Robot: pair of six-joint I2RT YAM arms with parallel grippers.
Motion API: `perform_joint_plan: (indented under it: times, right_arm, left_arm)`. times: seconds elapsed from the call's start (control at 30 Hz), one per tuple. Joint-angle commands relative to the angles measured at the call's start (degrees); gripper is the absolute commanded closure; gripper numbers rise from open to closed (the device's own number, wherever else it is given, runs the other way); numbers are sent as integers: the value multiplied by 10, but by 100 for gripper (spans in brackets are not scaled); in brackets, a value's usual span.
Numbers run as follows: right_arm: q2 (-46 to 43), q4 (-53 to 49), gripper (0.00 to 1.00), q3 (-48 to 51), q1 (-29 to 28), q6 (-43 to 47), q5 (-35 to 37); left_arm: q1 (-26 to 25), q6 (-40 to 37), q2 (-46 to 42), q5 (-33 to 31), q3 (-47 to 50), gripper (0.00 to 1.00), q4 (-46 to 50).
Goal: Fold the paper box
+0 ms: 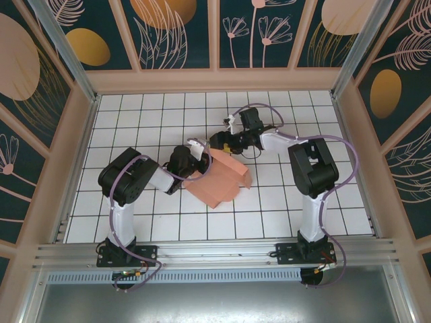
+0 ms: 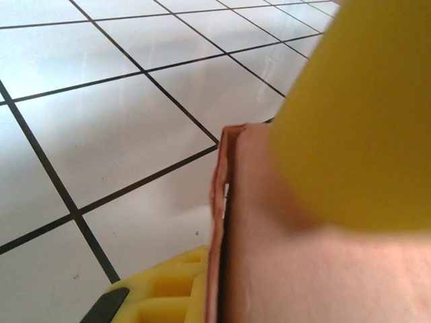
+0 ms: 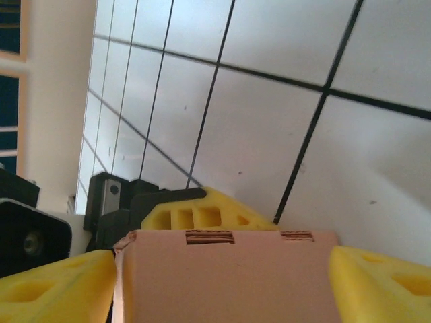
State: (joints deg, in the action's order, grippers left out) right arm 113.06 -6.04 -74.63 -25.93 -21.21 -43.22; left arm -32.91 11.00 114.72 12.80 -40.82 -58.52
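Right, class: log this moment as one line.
paper box: partly folded, on table | left claw: shut on its edge | right claw: straddling box edge, grip unclear

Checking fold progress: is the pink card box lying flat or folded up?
Partly folded, not a finished box: the salmon-pink card paper box has panels raised off the white tiled table, and the left gripper pinches doubled layers.

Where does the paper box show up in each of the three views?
Top external: the paper box lies just below the centre of the tiled table.
Left wrist: the box is at lower right, with its folded edge running up the middle of the picture.
Right wrist: the box is at bottom centre, with two slots along its top edge.
Shared landmark: the table's white tiles with black grid lines.
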Motion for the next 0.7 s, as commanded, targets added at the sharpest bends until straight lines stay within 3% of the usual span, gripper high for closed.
perform_joint_plan:
  times: [0.0, 0.3, 0.5, 0.67]
  right_arm:
    - [-92, 38, 15, 19, 27, -17, 58]
    - [-308, 176, 13, 193, 92, -61, 250]
    - [-430, 292, 14, 337, 141, -123, 259]
    - [-489, 391, 14, 439, 171, -182, 205]
  left_arm:
    - [5, 39, -9, 3, -9, 100, -13]
    - [9, 152, -32, -22, -37, 100, 24]
    - [33, 291, -33, 12, -54, 100, 0]
    - [54, 376, -25, 64, -54, 100, -84]
